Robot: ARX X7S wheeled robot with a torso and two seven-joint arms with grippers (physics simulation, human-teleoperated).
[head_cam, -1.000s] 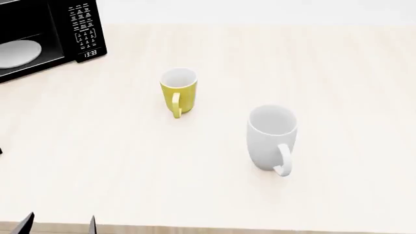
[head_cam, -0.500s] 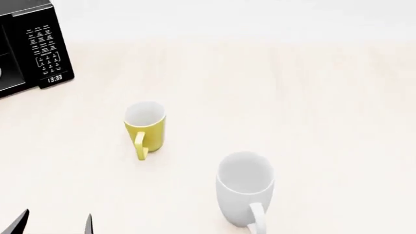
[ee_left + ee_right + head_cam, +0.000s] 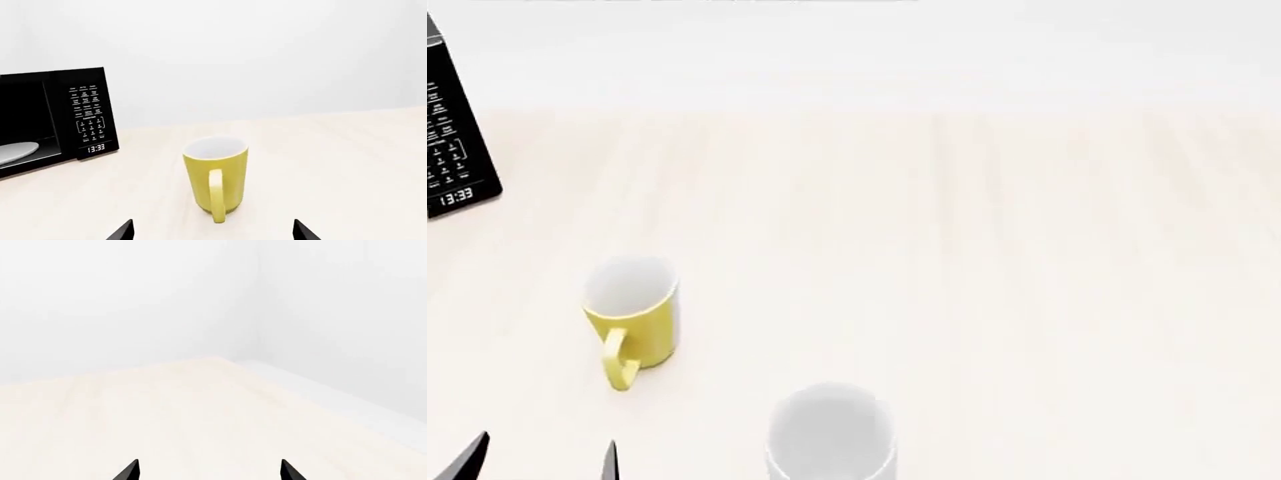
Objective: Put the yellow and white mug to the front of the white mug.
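From the head view I have the yellow and white mug [image 3: 633,318] at the lower left of the frame, standing upright on the table [image 3: 988,250] with its handle turned toward me and slightly left. The white mug [image 3: 829,436] sits at the bottom edge, just right of it and nearer to me, partly cut off by the frame; the two are near each other but not touching. The microwave [image 3: 447,150] shows only as a sliver at the upper left.

My left gripper [image 3: 212,231] has its fingertips spread wide and empty, with the yellow and white mug centred between them in the left wrist view but not yet reached. The right gripper [image 3: 209,471] is likewise apart and holds nothing, facing bare table and wall.

I judge the step in hand is the approach with the left arm. To do it well I would ease straight forward, keeping the mug centred, and come in low enough to close across the body rather than the rim. The handle faces the gripper, so I would either offset slightly to one side of it or let the fingers straddle it, closing slowly so the mug does not tip or spin. The white mug stands close by; I must watch my elbow and the carry path.
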